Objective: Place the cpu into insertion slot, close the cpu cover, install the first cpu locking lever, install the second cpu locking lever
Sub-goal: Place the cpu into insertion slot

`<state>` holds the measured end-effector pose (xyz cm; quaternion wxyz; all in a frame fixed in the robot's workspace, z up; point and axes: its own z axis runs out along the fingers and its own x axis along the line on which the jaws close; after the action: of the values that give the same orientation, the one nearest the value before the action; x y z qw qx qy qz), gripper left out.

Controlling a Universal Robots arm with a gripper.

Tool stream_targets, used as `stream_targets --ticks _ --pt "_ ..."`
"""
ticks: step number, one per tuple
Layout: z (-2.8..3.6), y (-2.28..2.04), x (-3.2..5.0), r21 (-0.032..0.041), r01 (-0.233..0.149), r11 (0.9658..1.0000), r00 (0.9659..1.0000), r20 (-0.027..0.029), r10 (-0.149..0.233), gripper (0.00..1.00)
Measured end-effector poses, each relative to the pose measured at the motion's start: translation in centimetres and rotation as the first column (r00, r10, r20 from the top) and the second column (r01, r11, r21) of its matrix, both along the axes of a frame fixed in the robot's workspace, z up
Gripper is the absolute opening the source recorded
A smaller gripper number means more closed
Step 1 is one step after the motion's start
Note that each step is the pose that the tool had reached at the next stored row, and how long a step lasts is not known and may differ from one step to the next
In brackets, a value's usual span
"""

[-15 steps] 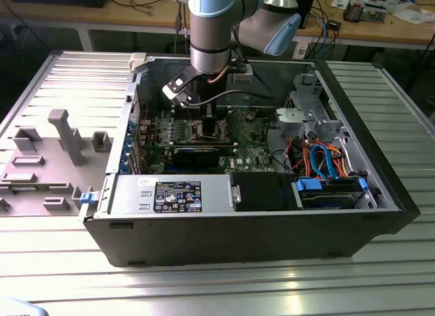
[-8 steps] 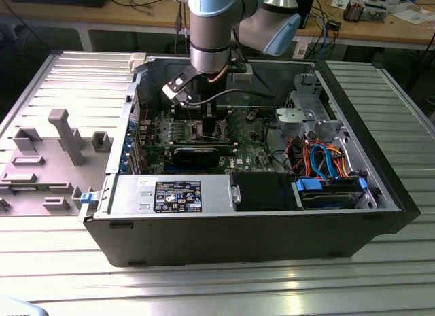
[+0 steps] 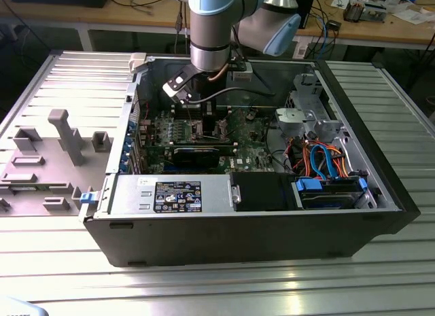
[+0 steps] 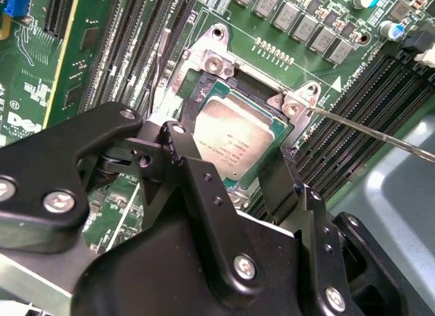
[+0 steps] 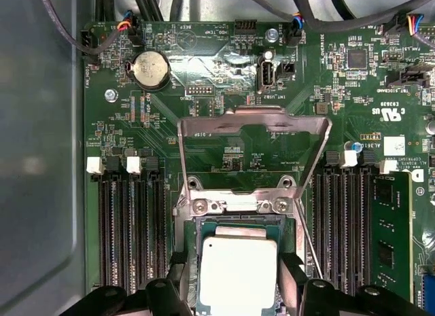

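The gripper covers the cpu's near edge in the second wrist view; whether it grips is unclear.

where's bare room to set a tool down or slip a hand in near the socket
Bare: the ribbed table beside the case, and the grey case panel beside the memory slots. Crowded: the claw sits at the cpu, the cpu cover stands open, slots flank both sides.

Raised cpu cover blocks one side of insertion slot.
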<state>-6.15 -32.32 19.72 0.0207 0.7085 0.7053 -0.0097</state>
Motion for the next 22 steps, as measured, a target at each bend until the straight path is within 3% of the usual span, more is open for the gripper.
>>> stream_targets --ticks 7,9,12,22 --pt "0.04 -0.02 0.00 -0.0002 -0.003 1.0000 1.0000 0.0001 0.003 0.62" --pt "0.05 -0.03 0.01 -0.0020 -0.026 0.9997 0.9997 -0.0001 0.026 0.62" --pt "0.04 -0.02 0.01 -0.0027 -0.076 0.9971 0.9971 -0.0001 0.076 0.62" --pt "0.14 -0.24 0.00 -0.0115 -0.153 0.9882 0.9883 -0.0013 0.153 0.62"
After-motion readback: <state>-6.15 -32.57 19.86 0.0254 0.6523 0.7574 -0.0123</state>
